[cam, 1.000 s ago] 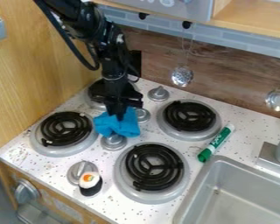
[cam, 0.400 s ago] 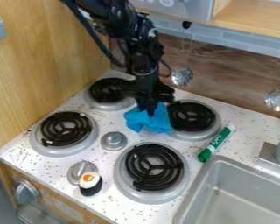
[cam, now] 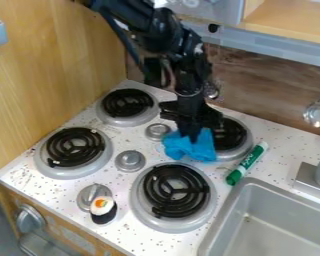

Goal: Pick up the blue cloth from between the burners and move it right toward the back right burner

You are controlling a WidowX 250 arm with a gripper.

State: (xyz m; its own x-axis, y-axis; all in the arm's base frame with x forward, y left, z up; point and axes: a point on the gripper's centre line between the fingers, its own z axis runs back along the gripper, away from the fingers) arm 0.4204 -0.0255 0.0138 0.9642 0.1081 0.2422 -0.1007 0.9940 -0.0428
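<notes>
Tool (cam: 189, 137) pinched closed on blue cloth (cam: 191, 149); long axis roughly sideways, by rear-right burner (cam: 233, 135).

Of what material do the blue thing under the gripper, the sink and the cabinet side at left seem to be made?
Blue cloth: probably soft, matte fabric, as it bunches in loose folds.
Sink: likely metal, perhaps stainless steel, grey with a soft sheen.
Cabinet side: wood or wood veneer, smooth, with visible grain.
</notes>
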